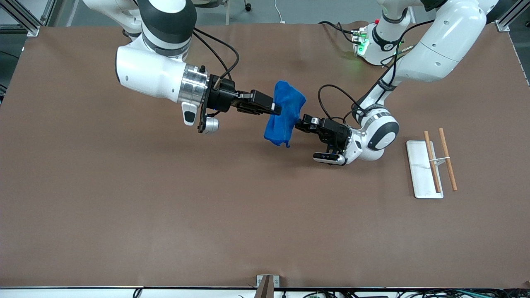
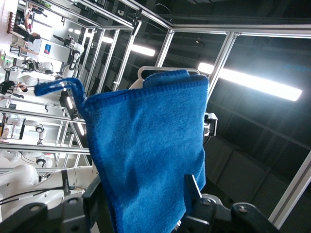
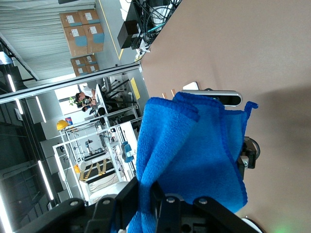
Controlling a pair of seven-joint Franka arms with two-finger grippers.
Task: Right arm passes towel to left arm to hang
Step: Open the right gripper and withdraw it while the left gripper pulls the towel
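- Right arm: glossy white shell, dark grey joint band, silver wrist ring, black cable loop.
- Left arm: white, green-lit base, black cables.

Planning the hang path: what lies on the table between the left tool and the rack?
Nothing. In the front view the stretch of table between the left tool, at the towel, and the rack is bare.

bare table all round, tray with rods aside
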